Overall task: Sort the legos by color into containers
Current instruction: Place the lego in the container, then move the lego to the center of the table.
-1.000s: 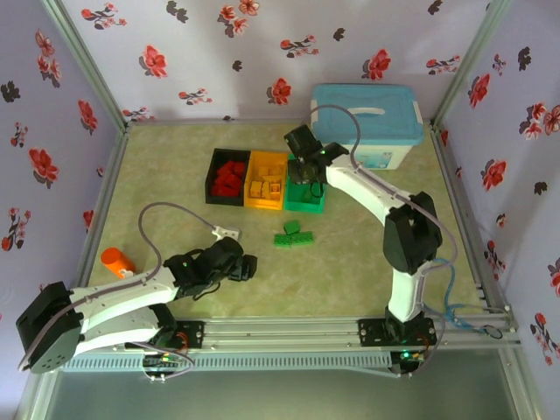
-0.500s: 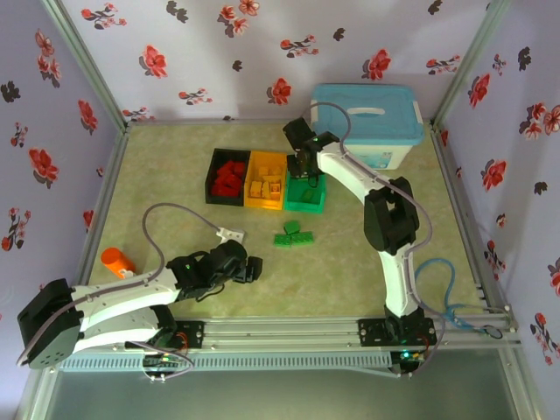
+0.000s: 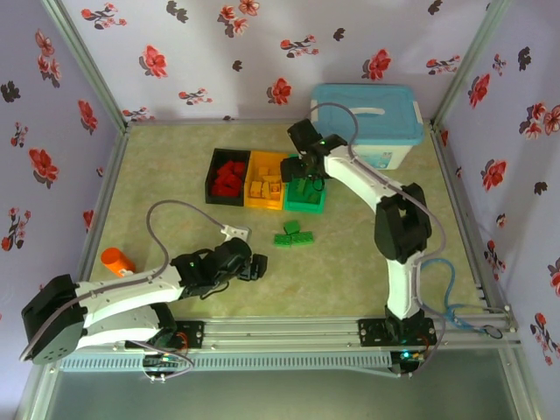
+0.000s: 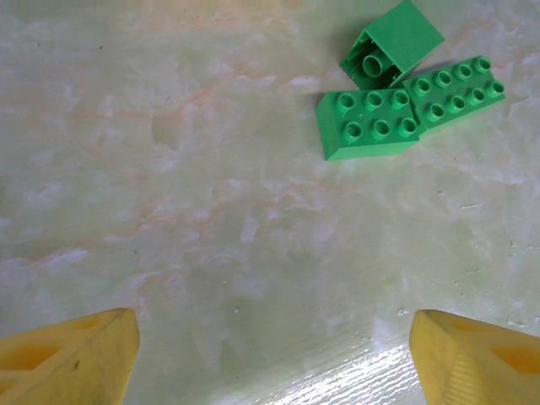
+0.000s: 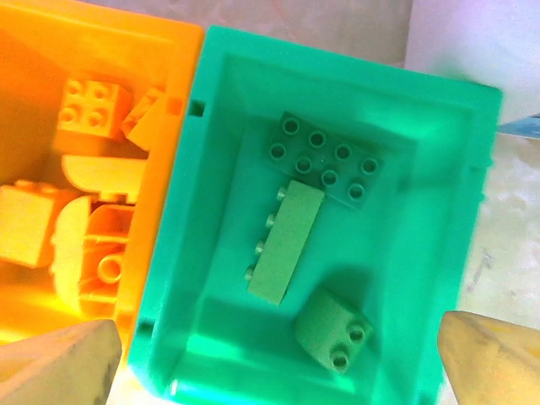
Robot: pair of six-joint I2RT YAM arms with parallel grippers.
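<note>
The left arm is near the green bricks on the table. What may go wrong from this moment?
1. The three green bricks lie touching one another, so the open left gripper may pinch two or push the others away.
2. The green bin stands right beside the orange bin; a brick released off-centre by the right gripper might fall in the wrong one.

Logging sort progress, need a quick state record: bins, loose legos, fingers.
black bin: red legos inside
orange bin: yellow-orange legos inside
green bin: three green legos inside
loose legos: three green, clustered on table
left fingers: apart, empty, short of the loose legos
right fingers: apart, empty, over green bin
</note>
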